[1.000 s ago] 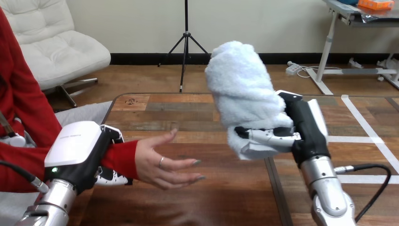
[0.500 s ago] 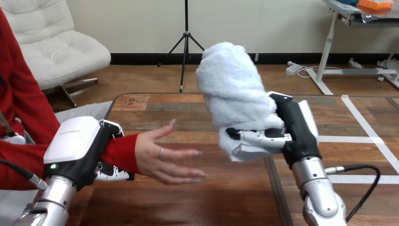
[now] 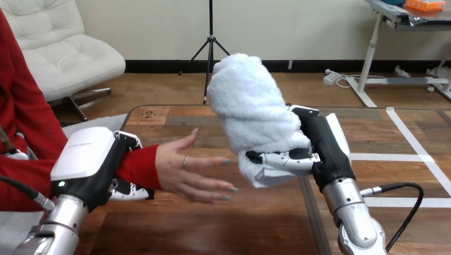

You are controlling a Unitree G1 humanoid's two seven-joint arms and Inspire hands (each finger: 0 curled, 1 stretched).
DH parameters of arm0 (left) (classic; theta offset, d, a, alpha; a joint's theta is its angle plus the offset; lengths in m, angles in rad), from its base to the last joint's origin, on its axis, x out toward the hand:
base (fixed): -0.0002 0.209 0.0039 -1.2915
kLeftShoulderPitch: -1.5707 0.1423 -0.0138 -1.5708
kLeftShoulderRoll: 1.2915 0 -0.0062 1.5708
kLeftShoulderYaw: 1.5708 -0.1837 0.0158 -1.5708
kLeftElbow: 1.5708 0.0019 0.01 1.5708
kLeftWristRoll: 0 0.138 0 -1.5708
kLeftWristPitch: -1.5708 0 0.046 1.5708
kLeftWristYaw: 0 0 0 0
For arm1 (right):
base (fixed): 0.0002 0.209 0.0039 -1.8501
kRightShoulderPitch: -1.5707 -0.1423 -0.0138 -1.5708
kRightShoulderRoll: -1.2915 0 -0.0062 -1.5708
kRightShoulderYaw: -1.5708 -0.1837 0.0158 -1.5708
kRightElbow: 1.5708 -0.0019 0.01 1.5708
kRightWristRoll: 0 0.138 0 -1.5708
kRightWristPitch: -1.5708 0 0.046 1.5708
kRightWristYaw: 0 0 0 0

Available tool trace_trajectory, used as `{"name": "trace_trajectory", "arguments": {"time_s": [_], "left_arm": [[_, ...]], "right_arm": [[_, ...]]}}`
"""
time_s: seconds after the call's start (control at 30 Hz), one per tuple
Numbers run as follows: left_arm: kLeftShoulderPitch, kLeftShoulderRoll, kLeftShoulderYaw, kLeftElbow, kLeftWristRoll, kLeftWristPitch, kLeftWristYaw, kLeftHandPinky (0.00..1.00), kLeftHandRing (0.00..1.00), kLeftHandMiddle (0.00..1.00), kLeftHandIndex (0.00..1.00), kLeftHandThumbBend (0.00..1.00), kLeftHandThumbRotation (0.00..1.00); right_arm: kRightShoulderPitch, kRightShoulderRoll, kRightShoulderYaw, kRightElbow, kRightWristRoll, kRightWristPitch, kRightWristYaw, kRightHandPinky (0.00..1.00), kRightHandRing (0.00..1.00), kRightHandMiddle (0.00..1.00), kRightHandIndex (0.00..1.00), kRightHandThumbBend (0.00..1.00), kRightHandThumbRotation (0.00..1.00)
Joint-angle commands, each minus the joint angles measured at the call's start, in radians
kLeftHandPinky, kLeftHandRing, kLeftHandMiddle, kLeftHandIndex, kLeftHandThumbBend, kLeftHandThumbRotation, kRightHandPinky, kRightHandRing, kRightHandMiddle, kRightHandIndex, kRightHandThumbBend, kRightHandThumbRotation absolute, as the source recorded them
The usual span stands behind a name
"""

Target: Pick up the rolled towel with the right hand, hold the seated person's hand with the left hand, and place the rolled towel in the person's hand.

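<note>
My right hand point(image 3: 319, 151) is shut on the rolled white towel point(image 3: 250, 114), which stands nearly upright above the wooden table point(image 3: 213, 223), leaning left at the top. The towel's lower end hangs just right of the person's fingertips. The person's hand point(image 3: 194, 170) lies open, palm away from me, at centre left above the table. My left hand point(image 3: 93, 164) is curled round the person's red-sleeved wrist point(image 3: 138, 167), its fingers showing under the sleeve.
The table's far edge point(image 3: 175, 107) runs behind the towel. A dark seam point(image 3: 314, 218) crosses the tabletop by my right forearm. The person's red-sleeved arm comes in from the left edge.
My right hand has carried the towel leftwards, closer to the person's open hand. My left hand and the person's hand have shifted slightly up and right.
</note>
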Motion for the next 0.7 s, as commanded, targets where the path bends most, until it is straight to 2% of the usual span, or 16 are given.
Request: {"name": "trace_trajectory", "arguments": {"time_s": [0.0, 0.67], "left_arm": [[-0.16, -0.015, 0.04, -0.148, -0.032, -0.031, 0.006, 0.28, 0.32, 0.38, 0.37, 0.85, 0.0], [-0.173, -0.032, 0.038, -0.166, -0.019, -0.024, -0.008, 0.27, 0.3, 0.36, 0.35, 0.85, 0.0]], "right_arm": [[-0.071, 0.017, 0.006, 0.004, -0.003, -0.07, -0.031, 0.3, 0.35, 0.41, 0.41, 0.82, 0.0], [-0.066, 0.047, 0.034, 0.049, -0.001, -0.093, -0.013, 0.29, 0.35, 0.39, 0.41, 0.82, 0.0]]}}
